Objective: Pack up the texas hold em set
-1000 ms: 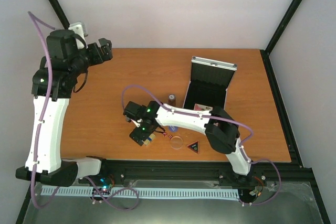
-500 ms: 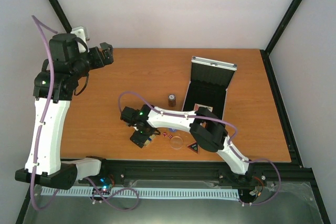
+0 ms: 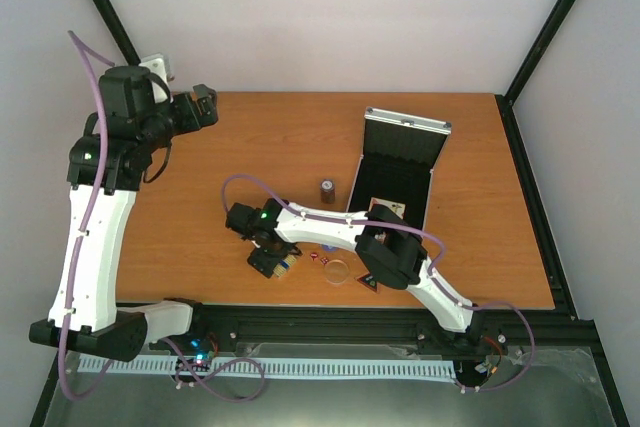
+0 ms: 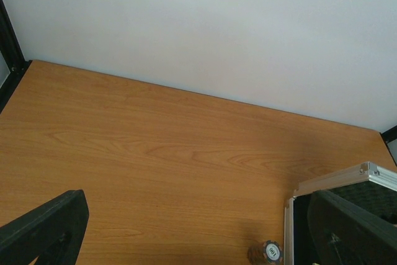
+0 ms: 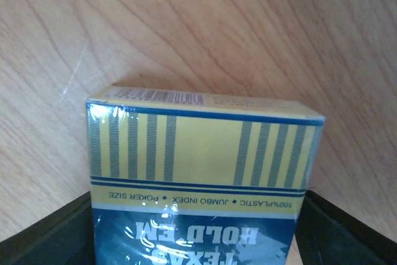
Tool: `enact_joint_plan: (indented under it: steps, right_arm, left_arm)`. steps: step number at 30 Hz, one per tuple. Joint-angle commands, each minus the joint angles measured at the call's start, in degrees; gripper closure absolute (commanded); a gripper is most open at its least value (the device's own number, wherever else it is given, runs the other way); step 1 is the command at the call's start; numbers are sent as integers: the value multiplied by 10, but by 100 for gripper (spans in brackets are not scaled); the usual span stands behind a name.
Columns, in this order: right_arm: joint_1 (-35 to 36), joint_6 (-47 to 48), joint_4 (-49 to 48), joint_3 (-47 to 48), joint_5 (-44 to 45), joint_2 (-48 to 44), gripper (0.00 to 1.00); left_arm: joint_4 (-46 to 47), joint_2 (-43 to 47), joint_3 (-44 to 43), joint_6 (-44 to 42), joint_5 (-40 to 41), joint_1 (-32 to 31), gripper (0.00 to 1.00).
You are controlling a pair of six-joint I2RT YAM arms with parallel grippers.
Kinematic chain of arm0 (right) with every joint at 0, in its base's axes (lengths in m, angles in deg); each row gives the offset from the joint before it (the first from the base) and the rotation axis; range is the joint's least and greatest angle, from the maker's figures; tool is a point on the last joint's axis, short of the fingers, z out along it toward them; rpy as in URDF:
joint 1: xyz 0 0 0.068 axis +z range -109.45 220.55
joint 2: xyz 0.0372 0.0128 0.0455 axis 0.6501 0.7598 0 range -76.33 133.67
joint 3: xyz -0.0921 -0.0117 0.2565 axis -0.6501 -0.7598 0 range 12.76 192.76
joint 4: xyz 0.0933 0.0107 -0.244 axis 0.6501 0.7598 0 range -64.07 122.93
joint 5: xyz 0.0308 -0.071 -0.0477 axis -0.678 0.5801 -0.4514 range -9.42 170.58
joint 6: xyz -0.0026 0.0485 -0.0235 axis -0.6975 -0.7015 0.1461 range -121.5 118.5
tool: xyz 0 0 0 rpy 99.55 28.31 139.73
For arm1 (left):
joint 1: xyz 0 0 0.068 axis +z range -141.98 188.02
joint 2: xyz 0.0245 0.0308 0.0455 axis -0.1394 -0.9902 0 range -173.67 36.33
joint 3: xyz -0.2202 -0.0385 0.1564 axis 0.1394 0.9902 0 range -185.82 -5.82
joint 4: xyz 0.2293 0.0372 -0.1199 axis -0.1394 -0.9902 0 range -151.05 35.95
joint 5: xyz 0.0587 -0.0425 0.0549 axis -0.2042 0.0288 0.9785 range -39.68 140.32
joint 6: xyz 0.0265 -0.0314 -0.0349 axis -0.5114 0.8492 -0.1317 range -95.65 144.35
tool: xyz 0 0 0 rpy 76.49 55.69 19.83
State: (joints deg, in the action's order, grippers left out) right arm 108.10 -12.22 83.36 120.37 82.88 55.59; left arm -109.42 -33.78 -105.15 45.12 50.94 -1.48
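Folding in over the last second, the right arm has drawn its elbow toward the left of the top view. Meanwhile the right gripper (image 3: pixel 271 262) has barely shifted from its spot at lower centre, near the front edge of the table (image 3: pixel 250 147). The wrist view shows why: the blue deck (image 5: pixel 205 172) fills the frame, its wrapped end pointing away, with a dark finger (image 5: pixel 43 240) close beside each side. The gripper is still closing on that deck. The deck is still on the wood.

The case (image 3: pixel 402 159) stands open at right of centre with its lid up, and what seems to be the red deck (image 3: pixel 386 206) lies at its near end. The cylinder (image 3: pixel 327 190) stands just left of the case. The dice (image 3: pixel 318 259), disc (image 3: pixel 339 271) and triangle (image 3: pixel 371 283) lie in a row to the right of the gripper, all outside the case.

The left gripper (image 3: pixel 206 105) has crept slightly downward at upper left. It hangs high with its fingers (image 4: pixel 43 228) spread wide and nothing between them.

The change suggests the grasp is being made and the lift is still to come. The carry to the case lies ahead, and it passes over the loose pieces, so clearance would matter.
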Motion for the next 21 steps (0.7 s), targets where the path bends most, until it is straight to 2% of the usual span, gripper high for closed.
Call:
enact_joint_plan:
  steps: [1, 6, 13, 21]
  right_arm:
    - [2, -2, 18, 1, 0, 5, 23]
    - [2, -3, 21, -7, -1, -2, 51]
    - [1, 12, 35, 35, 9, -35, 76]
    - [-22, 25, 90, 72, -11, -127, 78]
  left_arm:
    - [0, 7, 3, -10, 2, -3, 0]
    - [0, 7, 5, -11, 6, -3, 0]
    - [0, 10, 9, -9, 15, -3, 0]
    - [-5, 16, 8, -16, 31, -3, 0]
